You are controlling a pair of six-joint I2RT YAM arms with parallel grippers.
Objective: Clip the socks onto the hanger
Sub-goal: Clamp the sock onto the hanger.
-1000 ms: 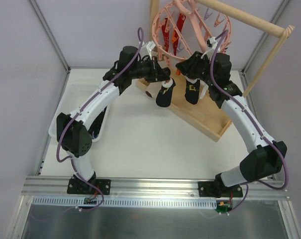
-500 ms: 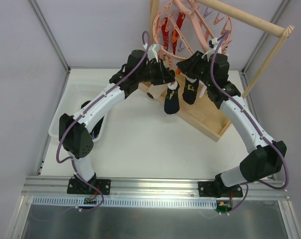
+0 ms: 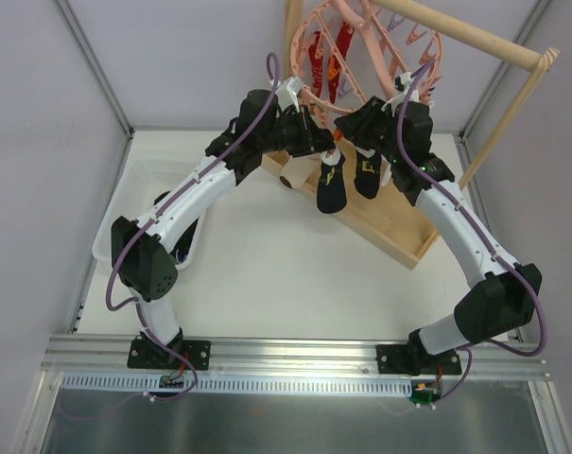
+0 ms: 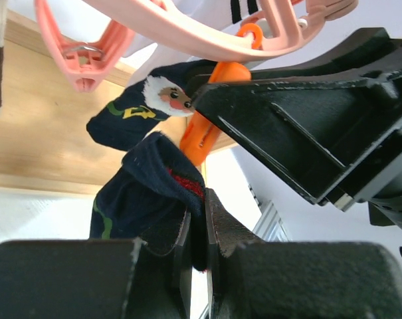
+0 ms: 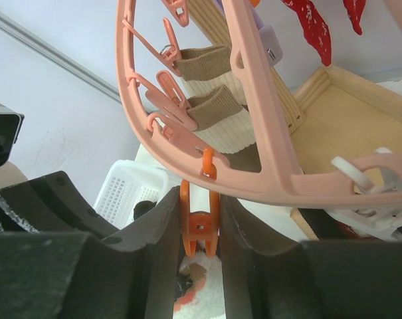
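The pink ring hanger hangs from the wooden rod. My right gripper is shut on an orange clip under the hanger's rim. A dark navy sock with a yellow mark hangs below that clip, its top behind and to the right of the clip's empty mouth. In the left wrist view this sock shows a small face patch. My left gripper is shut on the cuff of a second navy sock. That sock dangles just left of the first, and the left gripper is close beside the right one.
The pale wooden stand's tray lies under both socks, its rod overhead. Brown-and-white striped socks and red socks are clipped to the hanger. A white basket stands at the left, holding dark fabric.
My left arm has swung right and slightly up with its sock, which now hangs close beside the sock under the right gripper. The right gripper has barely moved.
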